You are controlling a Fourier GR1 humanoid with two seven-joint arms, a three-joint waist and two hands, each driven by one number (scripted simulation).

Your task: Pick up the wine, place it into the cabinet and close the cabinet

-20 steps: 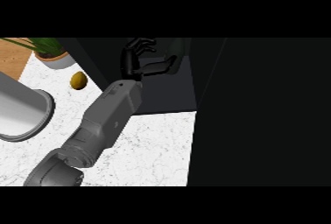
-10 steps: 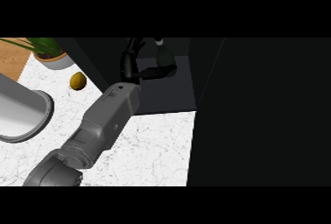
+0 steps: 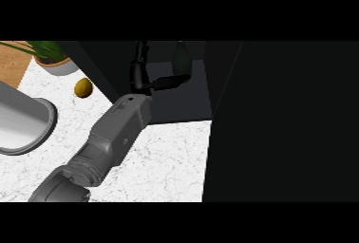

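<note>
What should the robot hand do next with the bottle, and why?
Probably draw the left hand back out of the cabinet. The wine bottle seems to stand inside already, apart from the opened fingers, so closing the door likely comes next.

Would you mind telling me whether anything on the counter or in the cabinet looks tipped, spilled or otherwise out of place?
Nothing stands out. The wine bottle stands upright inside the dark cabinet, with the left hand open beside it. On the counter, the potted plant, the small yellow fruit and the grey pot sit undisturbed, with no spill visible.
</note>
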